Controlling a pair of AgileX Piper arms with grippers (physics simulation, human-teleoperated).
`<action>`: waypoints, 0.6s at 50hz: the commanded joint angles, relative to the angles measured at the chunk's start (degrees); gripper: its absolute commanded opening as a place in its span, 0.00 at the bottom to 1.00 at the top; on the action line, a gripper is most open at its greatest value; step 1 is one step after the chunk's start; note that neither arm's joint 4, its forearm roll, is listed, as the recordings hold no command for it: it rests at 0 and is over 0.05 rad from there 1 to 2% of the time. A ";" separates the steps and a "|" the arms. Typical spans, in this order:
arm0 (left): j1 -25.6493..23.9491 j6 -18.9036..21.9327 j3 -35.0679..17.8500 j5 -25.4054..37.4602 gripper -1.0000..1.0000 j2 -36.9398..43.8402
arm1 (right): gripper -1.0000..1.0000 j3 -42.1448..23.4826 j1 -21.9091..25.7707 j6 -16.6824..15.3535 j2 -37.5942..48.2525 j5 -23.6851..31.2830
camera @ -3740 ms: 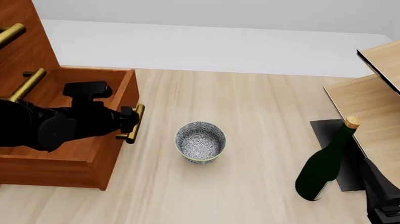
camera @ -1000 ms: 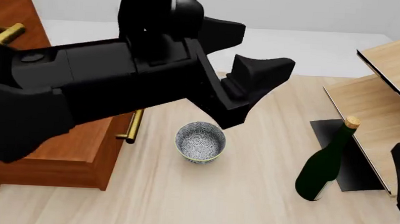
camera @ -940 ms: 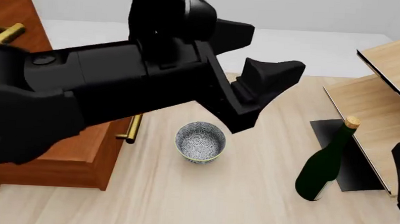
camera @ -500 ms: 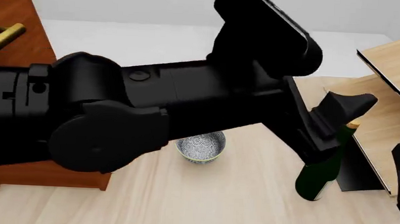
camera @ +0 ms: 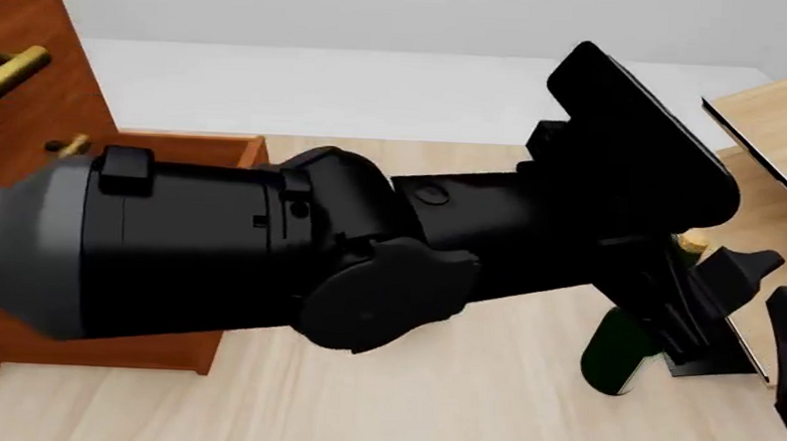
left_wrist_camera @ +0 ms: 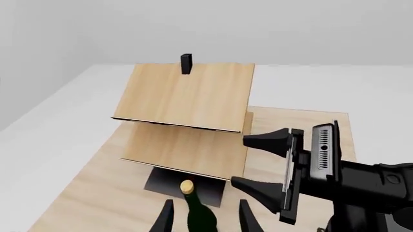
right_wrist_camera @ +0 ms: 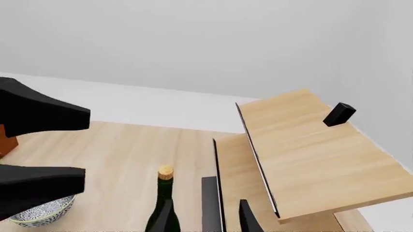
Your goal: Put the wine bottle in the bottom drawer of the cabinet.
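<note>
The dark green wine bottle (camera: 611,358) stands upright on the table at the right, mostly hidden behind my left arm in the front view. Its tan cork (left_wrist_camera: 187,186) shows in the left wrist view. My left gripper (left_wrist_camera: 205,221) is open, with its fingers still short of the bottle's neck. My right gripper (left_wrist_camera: 263,166) is open and empty, close beside the bottle. The reddish-brown cabinet (camera: 34,75) stands at the far left with its bottom drawer (camera: 171,143) pulled open.
A pale wood rack (right_wrist_camera: 303,145) with sloping shelves stands just right of the bottle, with a dark mat (right_wrist_camera: 210,203) under it. A patterned bowl (right_wrist_camera: 38,212) sits mid-table, hidden by my left arm in the front view.
My left arm has swung from the drawer across the table to the right, and its open gripper is now just short of the bottle's neck. The bottle has not moved; the right arm has moved a little.
</note>
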 commanded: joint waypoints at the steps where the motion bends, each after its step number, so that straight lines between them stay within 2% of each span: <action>1: 1.11 0.82 -2.95 0.35 1.00 3.90 | 1.00 0.53 -0.21 0.15 0.00 -0.16; 30: 2.93 3.05 -1.80 -1.53 1.00 7.65 | 1.00 1.10 -0.11 -0.08 0.00 -0.27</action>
